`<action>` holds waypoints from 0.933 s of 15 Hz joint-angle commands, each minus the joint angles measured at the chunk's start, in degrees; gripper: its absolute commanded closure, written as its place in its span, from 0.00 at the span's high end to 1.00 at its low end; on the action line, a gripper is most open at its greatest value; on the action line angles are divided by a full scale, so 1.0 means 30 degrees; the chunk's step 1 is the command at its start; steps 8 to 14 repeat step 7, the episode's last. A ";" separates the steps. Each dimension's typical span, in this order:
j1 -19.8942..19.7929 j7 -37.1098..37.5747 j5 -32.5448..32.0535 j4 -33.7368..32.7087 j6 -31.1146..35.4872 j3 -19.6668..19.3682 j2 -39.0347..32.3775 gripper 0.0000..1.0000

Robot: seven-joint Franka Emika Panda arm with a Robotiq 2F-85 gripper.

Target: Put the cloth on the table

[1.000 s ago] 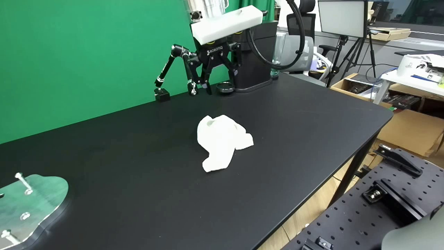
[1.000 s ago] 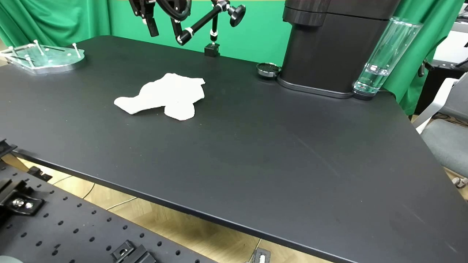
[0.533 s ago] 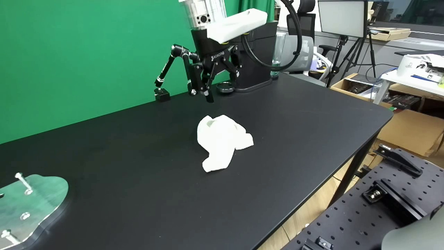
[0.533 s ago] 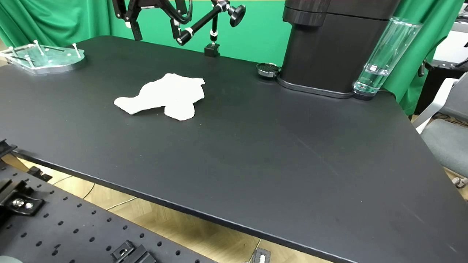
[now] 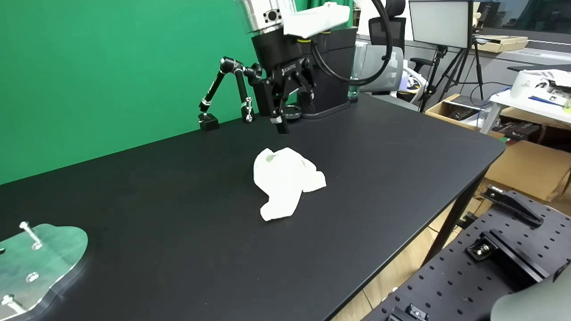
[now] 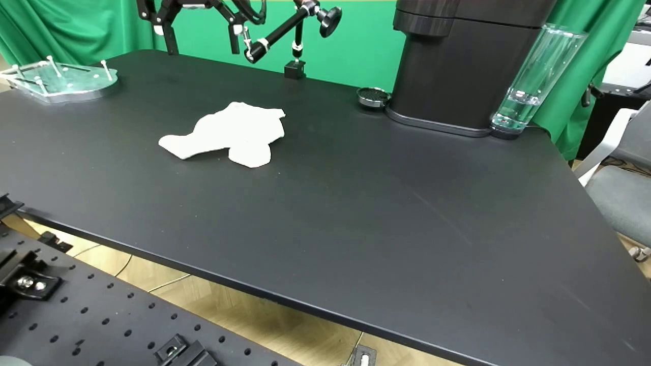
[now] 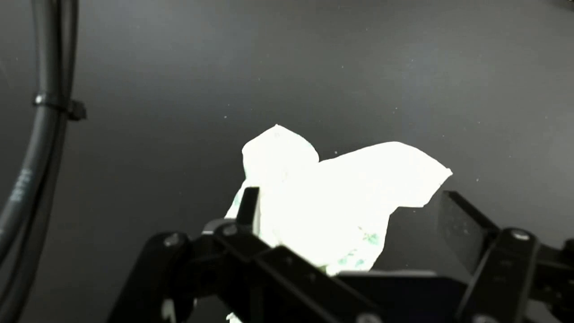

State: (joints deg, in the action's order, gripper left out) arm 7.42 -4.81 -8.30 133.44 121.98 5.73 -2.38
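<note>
A crumpled white cloth [image 5: 287, 180] lies on the black table [image 5: 178, 258]. It also shows in an exterior view [image 6: 234, 129] and in the wrist view [image 7: 323, 202], where a faint green leaf print is visible on it. My gripper [image 5: 294, 115] is open and empty above the table, behind the cloth as seen in both exterior views, where it also shows near the top edge [image 6: 204, 48]. In the wrist view the fingers [image 7: 350, 195] stand wide apart with the cloth below and partly between them. The left finger and linkage hide part of the cloth.
A black jointed stand [image 5: 208, 121] rises near the green backdrop. A black machine [image 6: 457, 76] with a clear water tank [image 6: 534, 76] and a small round metal dish [image 6: 374, 97] stand at the back. A greenish clear plate with pegs [image 5: 53, 249] lies at one end.
My gripper has moved right and slightly lower in an exterior view, and leftward in an exterior view, staying open. The cloth has not moved.
</note>
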 commanded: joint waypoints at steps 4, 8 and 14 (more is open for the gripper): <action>-0.0091 0.0410 0.0116 -0.0002 -0.0570 0.0121 0.0528 1.00; -0.0091 0.0460 0.0116 0.0013 -0.0570 0.0121 0.0498 1.00; -0.0091 0.0460 0.0116 0.0013 -0.0570 0.0121 0.0498 1.00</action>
